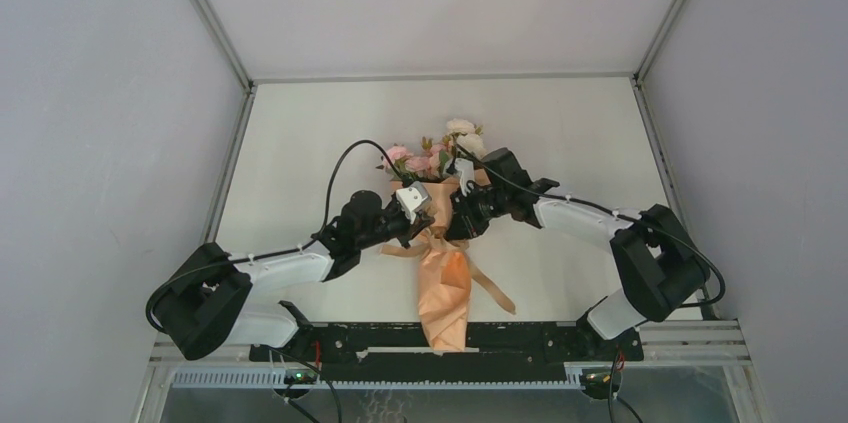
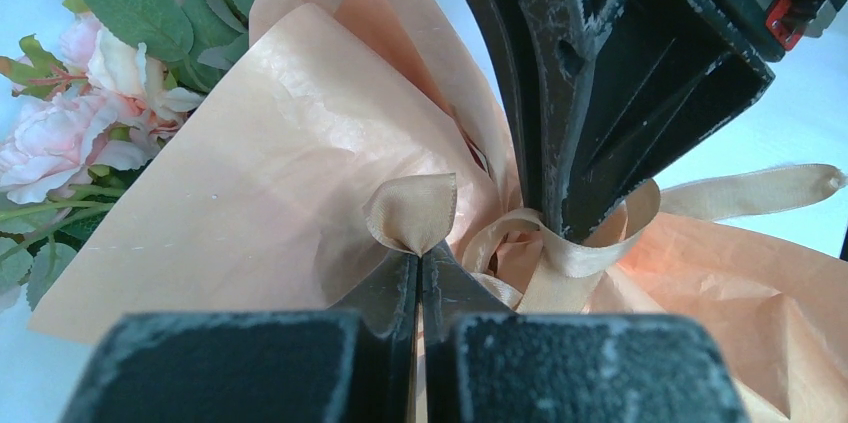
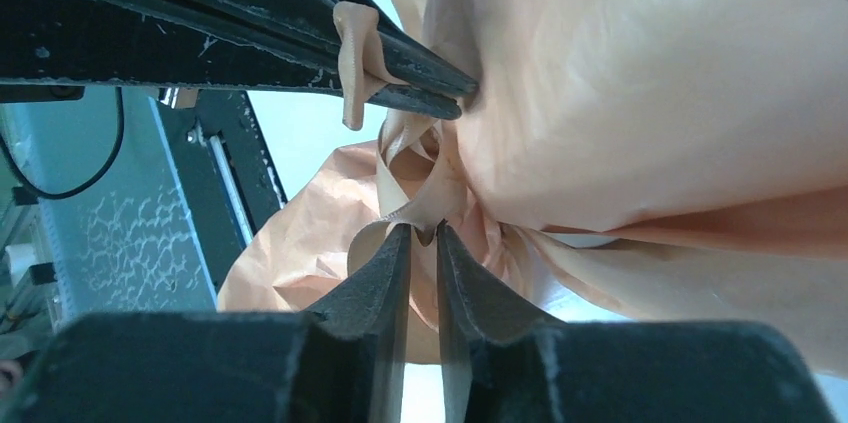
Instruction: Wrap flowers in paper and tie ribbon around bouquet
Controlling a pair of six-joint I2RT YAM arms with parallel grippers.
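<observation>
On the left, the left gripper [image 2: 420, 261] has its two fingers pressed together, and they clamp a small loop of the ribbon [image 2: 412, 211]. The loop stands up rounded above the fingertips. The ribbon is tan-beige with a soft shine, duller than the wrapping.

In the middle of the table [image 1: 560, 133] lies the bouquet [image 1: 445, 283]. Its narrow end points to the near edge, between the two arm bases, and its wide end points away. The paper [image 2: 280, 173] is orange-tan and crinkled, and it is gathered tightly at the waist, where the ribbon goes around it. Two ribbon tails hang out to the sides there. The flowers [image 1: 430, 155], pink and cream-white roses with green leaves, come out of the wide end.

On the right, the right gripper [image 3: 424, 233] meets the same waist from the other side. Its fingers stand slightly apart, with a narrow gap between them. The ribbon touches their tips, but I cannot tell whether it is pinched.
</observation>
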